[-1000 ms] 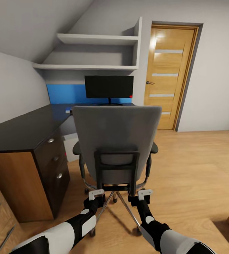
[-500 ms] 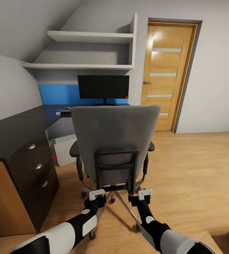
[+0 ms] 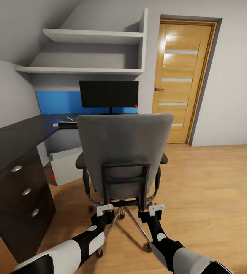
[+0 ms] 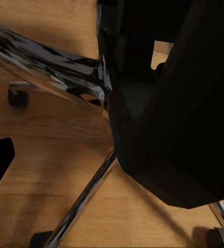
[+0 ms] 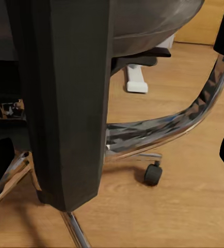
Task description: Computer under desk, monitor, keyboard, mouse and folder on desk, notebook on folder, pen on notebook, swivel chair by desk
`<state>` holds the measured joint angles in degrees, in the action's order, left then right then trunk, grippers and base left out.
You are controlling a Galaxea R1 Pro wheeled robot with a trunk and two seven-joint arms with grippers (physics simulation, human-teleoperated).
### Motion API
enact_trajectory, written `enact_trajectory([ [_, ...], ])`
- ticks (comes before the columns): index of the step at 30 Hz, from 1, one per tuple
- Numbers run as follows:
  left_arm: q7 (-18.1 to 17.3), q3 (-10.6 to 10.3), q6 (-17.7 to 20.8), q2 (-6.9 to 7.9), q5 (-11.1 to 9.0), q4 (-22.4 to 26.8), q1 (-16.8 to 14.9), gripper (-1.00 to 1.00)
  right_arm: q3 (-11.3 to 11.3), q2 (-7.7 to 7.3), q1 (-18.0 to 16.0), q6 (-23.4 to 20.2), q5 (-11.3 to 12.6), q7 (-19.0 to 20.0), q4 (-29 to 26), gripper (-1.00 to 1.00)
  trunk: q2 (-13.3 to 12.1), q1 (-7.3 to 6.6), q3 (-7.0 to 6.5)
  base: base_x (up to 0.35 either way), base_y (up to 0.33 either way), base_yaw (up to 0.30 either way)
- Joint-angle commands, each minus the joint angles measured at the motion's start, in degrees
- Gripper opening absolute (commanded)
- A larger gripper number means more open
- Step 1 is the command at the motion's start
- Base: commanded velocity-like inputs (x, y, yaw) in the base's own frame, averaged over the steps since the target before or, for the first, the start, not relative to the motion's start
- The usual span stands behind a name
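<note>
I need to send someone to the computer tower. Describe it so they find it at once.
Start at the black desk along the left wall, with the monitor at its far end. Look under it, left of the grey swivel chair: the computer is a plain light grey box on the wood floor, with a small red dot at its lower corner.

Likely an attic bedroom: sloped wall (image 3: 13, 26), oak door (image 3: 184, 80), desk (image 3: 9, 140).
</note>
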<state>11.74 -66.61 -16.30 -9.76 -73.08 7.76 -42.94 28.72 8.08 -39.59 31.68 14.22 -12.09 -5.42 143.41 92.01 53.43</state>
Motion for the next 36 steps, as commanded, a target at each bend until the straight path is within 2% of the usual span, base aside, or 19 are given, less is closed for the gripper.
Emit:
enact_trajectory([
  [1, 0.39, -0.56, -0.14, 0.01, -0.40, 0.06, -0.04, 1.00, 0.11, 0.01, -0.05, 0.23, 0.63, -0.30, 0.05, 1.00, 0.02, 0.02, 0.05, 0.321, 0.000, 0.000],
  [10, 0.39, -0.60, -0.14, 0.01, -0.40, 0.06, -0.04, 1.00, 0.11, 0.01, -0.05, 0.23, 0.63, -0.30, 0.05, 1.00, 0.02, 0.02, 0.05, 0.322, 0.000, 0.139],
  [30, 0.39, -0.63, -0.14, -0.01, -0.40, 0.06, -0.04, 1.00, 0.11, 0.01, -0.05, 0.23, 0.63, -0.30, 0.38, 1.00, 0.02, 0.02, 0.05, 0.321, -0.045, 0.012],
  [36, 0.39, -0.63, -0.14, 0.01, -0.46, 0.06, -0.04, 1.00, 0.14, 0.02, -0.05, 0.23, 0.63, -0.30, 0.37, 1.00, 0.02, 0.02, 0.05, 0.136, -0.032, 0.195],
])
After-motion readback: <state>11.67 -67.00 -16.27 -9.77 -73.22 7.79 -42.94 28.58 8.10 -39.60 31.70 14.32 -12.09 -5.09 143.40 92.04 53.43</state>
